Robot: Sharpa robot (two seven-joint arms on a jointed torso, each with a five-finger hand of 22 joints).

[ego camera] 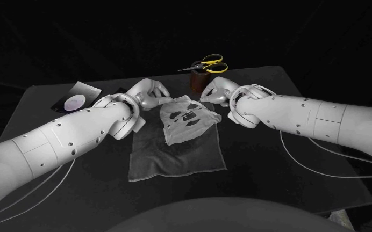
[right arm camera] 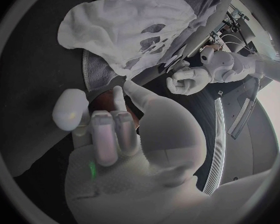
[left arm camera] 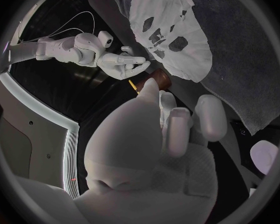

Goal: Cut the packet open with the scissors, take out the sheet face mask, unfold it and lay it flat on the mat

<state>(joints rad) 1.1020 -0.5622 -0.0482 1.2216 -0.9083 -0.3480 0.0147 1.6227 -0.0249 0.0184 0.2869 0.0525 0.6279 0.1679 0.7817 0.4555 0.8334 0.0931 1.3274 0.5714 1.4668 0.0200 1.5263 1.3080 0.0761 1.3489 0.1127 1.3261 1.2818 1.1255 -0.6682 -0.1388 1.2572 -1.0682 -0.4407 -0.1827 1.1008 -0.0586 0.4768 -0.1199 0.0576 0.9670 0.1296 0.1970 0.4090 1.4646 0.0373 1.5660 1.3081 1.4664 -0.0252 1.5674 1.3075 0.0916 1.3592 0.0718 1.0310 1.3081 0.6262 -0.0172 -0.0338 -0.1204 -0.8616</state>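
- Two hands meet the sheet face mask [ego camera: 186,120] in the head view, the left hand [ego camera: 147,93] at one upper corner and the right hand [ego camera: 219,92] at the other. The mask lies spread on the mat [ego camera: 174,162] with its top over the mat's far edge, above the worktop [ego camera: 294,167]. The scissors [ego camera: 205,64] lie across the top of a holder behind it.
- Handling, judged: the mask looks very light, limp and probably clingy, and likely to tear at its cut-outs. It is best pinched lightly at the outer rim, both sides together, and drawn apart evenly.
- Appearance: it is a pale, thin oval with dark eye and mouth openings and some wrinkles.
- Left wrist view: the left hand's fingers [left arm camera: 177,129] lie side by side, and nothing shows between them. The mask is beyond their tips.
- Right wrist view: the right hand's fingers [right arm camera: 105,134] are nearly closed at the mask's upper edge, probably pinching it. The left hand looks curled at the mask's edge, so whether it pinches the mask cannot be told.
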